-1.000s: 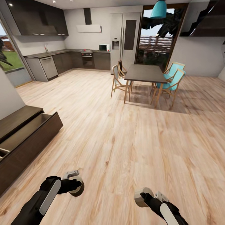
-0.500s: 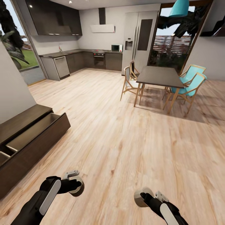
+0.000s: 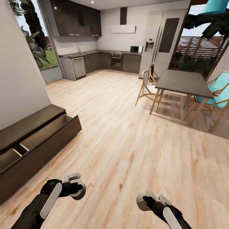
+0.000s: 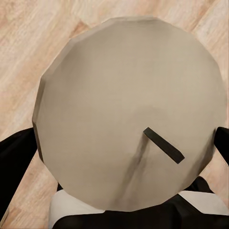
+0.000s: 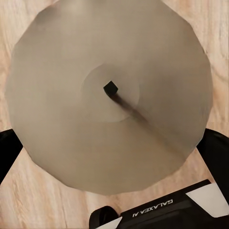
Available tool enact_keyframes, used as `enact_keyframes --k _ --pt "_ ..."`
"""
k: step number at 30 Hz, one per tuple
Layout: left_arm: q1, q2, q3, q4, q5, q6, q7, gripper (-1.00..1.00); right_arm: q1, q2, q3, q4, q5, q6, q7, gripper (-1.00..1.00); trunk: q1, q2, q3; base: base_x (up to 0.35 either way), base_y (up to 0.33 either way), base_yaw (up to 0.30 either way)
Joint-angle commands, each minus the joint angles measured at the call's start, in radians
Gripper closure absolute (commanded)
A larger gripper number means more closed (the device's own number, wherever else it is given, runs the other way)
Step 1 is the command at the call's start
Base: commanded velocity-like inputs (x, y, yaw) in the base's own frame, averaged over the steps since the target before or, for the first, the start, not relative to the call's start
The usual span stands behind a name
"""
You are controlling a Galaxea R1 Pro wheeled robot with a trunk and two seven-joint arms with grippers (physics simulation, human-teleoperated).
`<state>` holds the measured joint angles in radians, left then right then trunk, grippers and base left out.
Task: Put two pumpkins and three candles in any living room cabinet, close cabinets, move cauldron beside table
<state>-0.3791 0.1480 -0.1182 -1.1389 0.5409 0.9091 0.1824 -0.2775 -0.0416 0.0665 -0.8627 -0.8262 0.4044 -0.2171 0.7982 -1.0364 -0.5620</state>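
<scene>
Head view shows the cabinet (image 3: 35, 140) with two drawers open, left of both hands; left hand (image 3: 75, 187) and right hand (image 3: 144, 200) each hold a beige disc-like thing, grip unclear.

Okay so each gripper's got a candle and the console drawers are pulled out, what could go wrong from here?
1. The open drawer of the cabinet juts into the floor on the robot's left; driving or turning in too tight might clip its corner.
2. The left gripper and right gripper each carry a candle, seen end-on; their grip is hidden, so a jolt could possibly loosen one.
3. Both drawers must be closed afterwards.
</scene>
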Motion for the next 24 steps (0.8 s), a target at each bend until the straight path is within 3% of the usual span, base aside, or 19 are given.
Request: enact_keyframes --k 1,16,24 --pt "-0.001 0.001 -0.003 -0.001 0.011 0.002 0.011 1.0 0.0 -0.001 0.004 -0.002 -0.011 0.001 -0.01 1.0 0.001 -0.001 -0.001 0.321 -0.003 0.282" --pt "0.0 0.001 -0.003 -0.001 0.01 0.002 0.009 1.0 0.0 -0.001 0.004 -0.002 -0.011 0.002 -0.016 1.0 0.001 -0.001 -0.001 0.306 0.0 0.282" --pt "-0.001 -0.003 -0.003 -0.012 0.016 0.003 0.005 1.0 0.0 -0.001 0.004 -0.001 -0.011 0.001 -0.018 1.0 0.001 -0.001 -0.001 0.047 0.0 0.282"
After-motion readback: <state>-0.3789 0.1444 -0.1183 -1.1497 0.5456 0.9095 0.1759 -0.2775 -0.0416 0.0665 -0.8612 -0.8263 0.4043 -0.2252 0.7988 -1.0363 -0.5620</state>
